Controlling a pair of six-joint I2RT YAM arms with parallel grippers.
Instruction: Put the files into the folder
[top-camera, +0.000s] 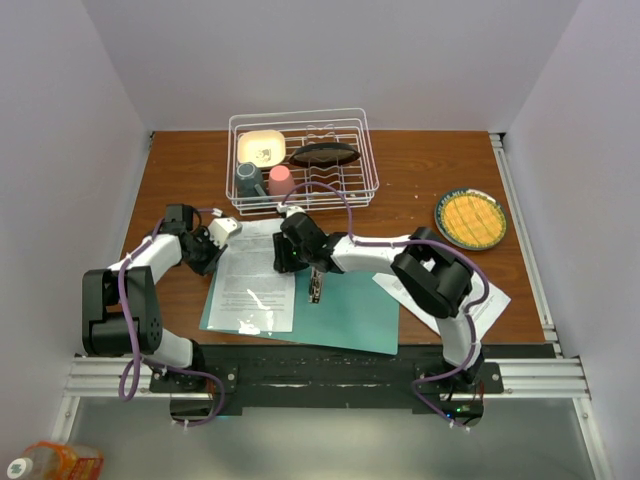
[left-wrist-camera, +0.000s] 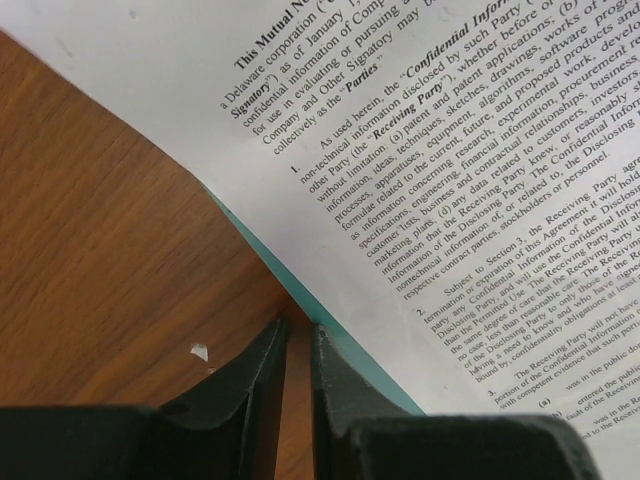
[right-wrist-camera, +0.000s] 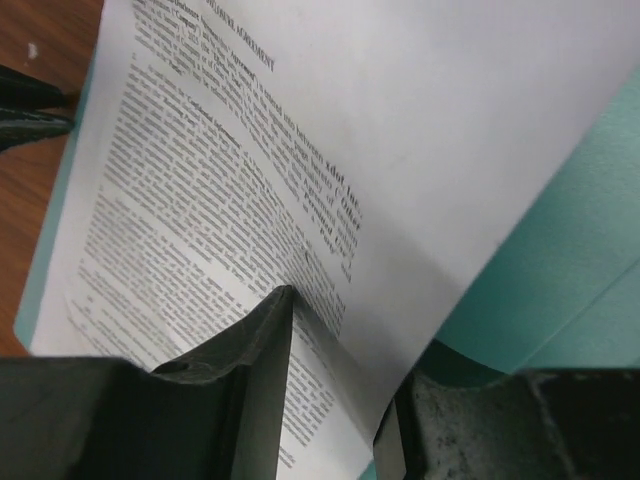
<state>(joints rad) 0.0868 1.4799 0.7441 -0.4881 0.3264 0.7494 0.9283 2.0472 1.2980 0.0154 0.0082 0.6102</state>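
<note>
The teal folder (top-camera: 350, 315) lies open and flat on the table, its clip (top-camera: 315, 286) at the spine. The files (top-camera: 255, 280), white printed sheets, lie on its left half. My left gripper (top-camera: 212, 246) rests on the wood at the folder's left edge (left-wrist-camera: 365, 365). Its jaws (left-wrist-camera: 298, 332) are almost together with nothing between them. My right gripper (top-camera: 285, 252) is at the sheets' right edge. Its jaws (right-wrist-camera: 340, 350) stand apart, one finger on top of the sheet (right-wrist-camera: 250, 150) and the other under its lifted, curled edge, over the folder (right-wrist-camera: 570, 250).
A white wire dish rack (top-camera: 303, 118) with a bowl, cups and a dark dish stands behind the folder. A yellow-and-green plate (top-camera: 470, 220) sits at the right. Another printed sheet (top-camera: 490, 300) lies under the right arm. A bottle (top-camera: 60, 462) lies below the table edge at the near left.
</note>
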